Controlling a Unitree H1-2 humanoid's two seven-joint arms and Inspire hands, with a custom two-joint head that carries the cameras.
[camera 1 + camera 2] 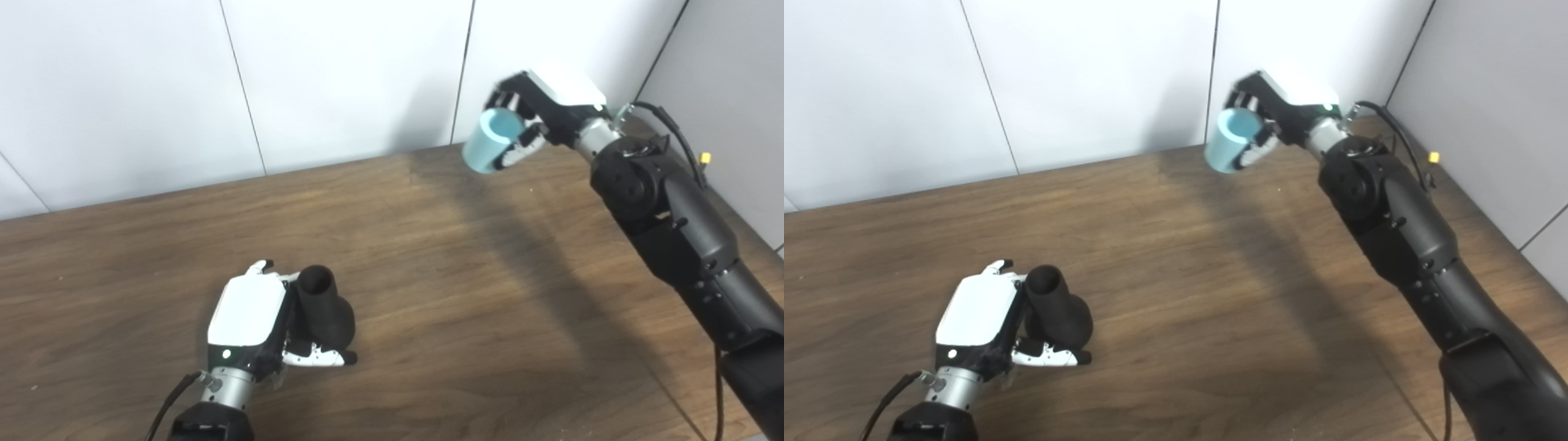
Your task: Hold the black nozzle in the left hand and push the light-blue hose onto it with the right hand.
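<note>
A: Wood table [429, 257] is sitting under both arms. Left hand [251, 318] is gripping the nozzle [321, 306] down low.

B: Right hand [539, 110] is clutching the hose [493, 139], raised well apart.

Left hand [983, 321] grips black nozzle [1056, 312]; raised right hand [1274, 116] holds light-blue hose [1231, 141]

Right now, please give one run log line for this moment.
left hand: shut on black nozzle | right hand: shut on light-blue hose, raised | parts: far apart, not joined
</note>
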